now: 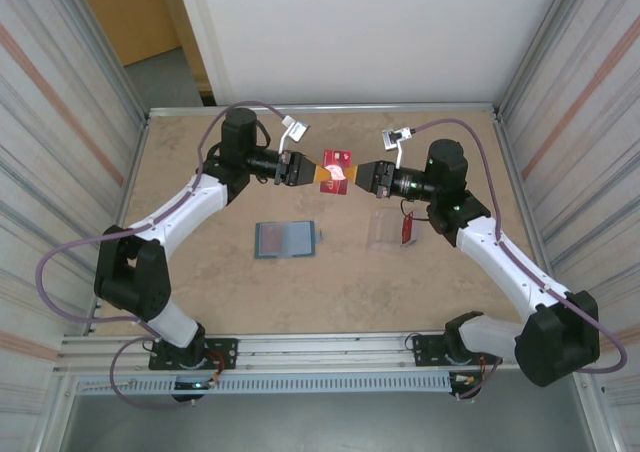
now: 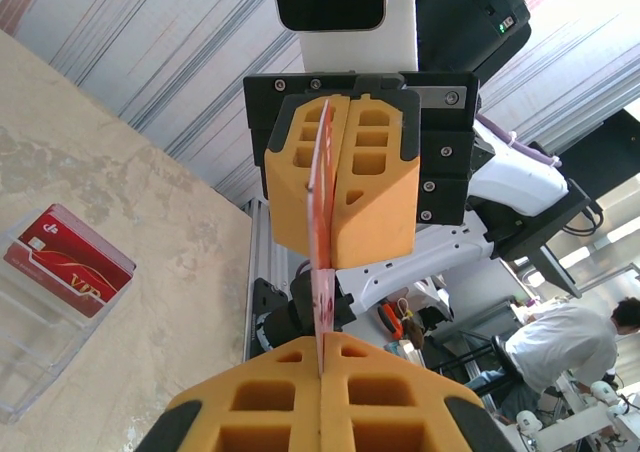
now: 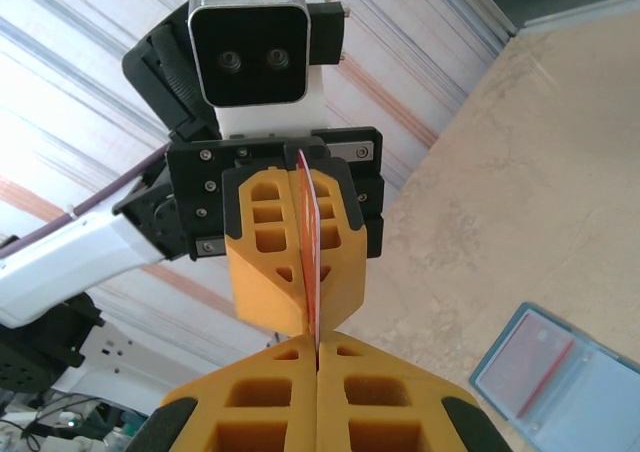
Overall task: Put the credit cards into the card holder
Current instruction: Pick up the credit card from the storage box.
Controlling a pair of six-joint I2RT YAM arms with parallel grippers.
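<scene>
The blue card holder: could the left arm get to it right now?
Probably not yet: the left gripper and the right gripper both pinch one red card in mid-air. The card holder itself lies open on bare table near that arm.

- Red card [image 2: 322,222], centre of the left wrist view: seen edge-on, face hidden, ends buried in left gripper [image 2: 322,344] and right gripper [image 2: 332,257].
- Clear case [image 2: 40,312], lower left: cropped by the frame edge.
- Card holder [image 3: 560,377], lower right of the right wrist view: corner cut off.
- Second red card [image 1: 407,234], right of centre in the top view: markings too small to read.
</scene>
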